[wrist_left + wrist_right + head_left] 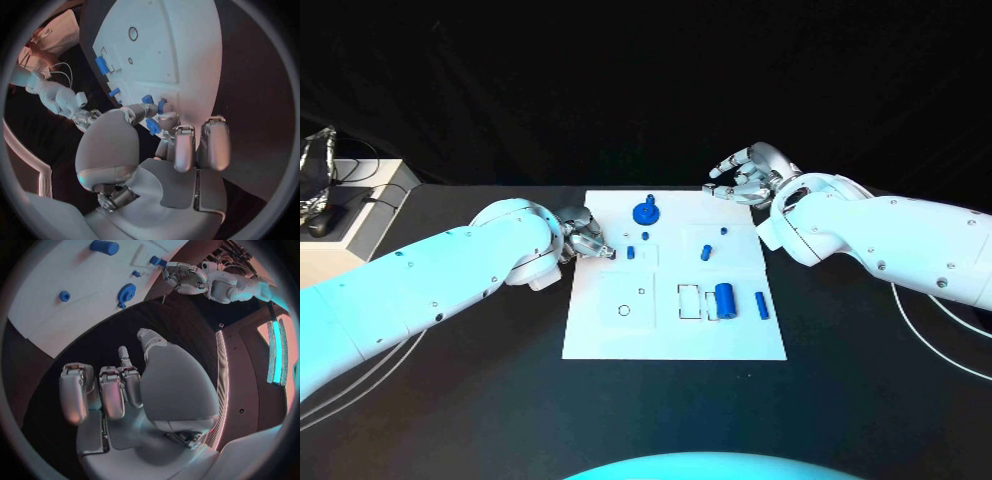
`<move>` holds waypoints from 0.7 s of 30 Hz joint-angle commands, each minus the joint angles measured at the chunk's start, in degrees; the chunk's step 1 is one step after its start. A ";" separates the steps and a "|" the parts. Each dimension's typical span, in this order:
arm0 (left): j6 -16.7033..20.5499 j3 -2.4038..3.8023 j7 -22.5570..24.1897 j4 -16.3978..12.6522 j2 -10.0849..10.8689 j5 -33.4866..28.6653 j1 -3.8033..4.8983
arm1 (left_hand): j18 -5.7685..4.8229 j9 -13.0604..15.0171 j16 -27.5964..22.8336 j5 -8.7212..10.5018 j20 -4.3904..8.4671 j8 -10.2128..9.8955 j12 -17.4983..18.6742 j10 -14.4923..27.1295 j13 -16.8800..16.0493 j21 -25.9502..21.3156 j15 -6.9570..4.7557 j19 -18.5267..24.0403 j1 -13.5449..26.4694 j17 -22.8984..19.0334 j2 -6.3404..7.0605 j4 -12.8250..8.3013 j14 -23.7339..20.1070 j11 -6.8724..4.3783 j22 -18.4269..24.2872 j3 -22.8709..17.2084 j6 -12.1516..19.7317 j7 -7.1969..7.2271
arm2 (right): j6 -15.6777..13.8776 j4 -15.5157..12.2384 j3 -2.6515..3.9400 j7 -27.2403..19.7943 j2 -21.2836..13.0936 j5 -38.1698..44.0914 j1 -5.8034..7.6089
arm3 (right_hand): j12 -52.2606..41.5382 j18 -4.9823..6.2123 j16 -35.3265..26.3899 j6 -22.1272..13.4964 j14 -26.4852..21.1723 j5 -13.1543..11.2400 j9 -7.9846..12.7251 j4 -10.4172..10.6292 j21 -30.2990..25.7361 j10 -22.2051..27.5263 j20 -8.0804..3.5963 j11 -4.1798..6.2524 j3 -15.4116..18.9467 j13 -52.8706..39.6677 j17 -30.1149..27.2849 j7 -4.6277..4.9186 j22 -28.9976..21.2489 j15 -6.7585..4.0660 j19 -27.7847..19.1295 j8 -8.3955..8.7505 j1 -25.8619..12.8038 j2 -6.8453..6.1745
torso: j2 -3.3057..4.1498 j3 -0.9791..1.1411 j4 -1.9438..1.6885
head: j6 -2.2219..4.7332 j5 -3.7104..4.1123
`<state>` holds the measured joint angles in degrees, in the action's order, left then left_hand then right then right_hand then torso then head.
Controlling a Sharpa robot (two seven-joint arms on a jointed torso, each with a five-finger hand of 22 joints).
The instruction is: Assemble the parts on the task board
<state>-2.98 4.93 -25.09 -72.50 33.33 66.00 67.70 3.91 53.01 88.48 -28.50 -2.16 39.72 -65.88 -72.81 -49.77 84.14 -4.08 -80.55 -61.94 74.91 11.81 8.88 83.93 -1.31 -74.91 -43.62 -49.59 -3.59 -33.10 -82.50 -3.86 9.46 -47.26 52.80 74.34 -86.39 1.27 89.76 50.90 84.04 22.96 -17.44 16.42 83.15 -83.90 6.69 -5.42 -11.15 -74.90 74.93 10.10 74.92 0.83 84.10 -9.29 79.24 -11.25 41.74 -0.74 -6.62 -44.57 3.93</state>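
— Left hand (pixel 164 131)?
— Pinching a small blue part (pixel 152 126) at the white board (pixel 733 345)'s left edge.
— Right hand (pixel 750 172)?
— Off the board's far right corner, fingers loosely spread, holding nothing.
— Any writing?
— None readable; a blue cylinder (pixel 724 296) lies beside an outlined slot.

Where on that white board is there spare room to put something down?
The near strip of the task board, below its outlined slots, is bare. The far half is crowded: the blue round part, small blue pieces and the left hand at its edge.
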 commanded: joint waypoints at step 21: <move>-1.55 -0.14 -0.25 1.61 -1.10 0.45 -0.06 | -0.63 -0.11 0.20 0.51 0.15 0.12 0.23 -0.11 0.16 -0.06 -0.35 0.10 -0.02 11.96 -0.81 -9.77 5.23 0.14 -2.15 -9.34 -0.77 0.44 | 0.65 -0.26 0.02 -0.40 -0.19 0.56 -0.02 | -0.05 0.59 -0.33 -0.16 5.54 0.36 -0.12 -0.01 -0.37 -1.93 -0.27 0.38 -0.29 -11.26 13.46 -0.25 9.00 -0.18 2.64 -0.42 -0.53 -0.01 | 0.09 -0.02 0.06 | -0.15 0.31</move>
<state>-3.35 4.97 -24.96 -71.08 32.39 66.07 67.84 3.91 52.92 88.48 -28.16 -2.16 39.63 -65.88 -72.80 -49.66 84.14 -4.08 -80.55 -62.07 74.91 11.67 8.82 83.93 -1.30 -74.91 -43.56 -49.61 -3.59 -33.09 -82.65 -3.86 9.47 -47.43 52.80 74.34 -86.39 1.27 89.76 50.90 84.04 22.96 -17.51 16.42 83.15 -83.90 6.69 -5.42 -11.15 -74.94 74.92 10.10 74.91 0.83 84.10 -9.52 79.24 -11.25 41.81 -0.73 -6.58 -44.62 4.19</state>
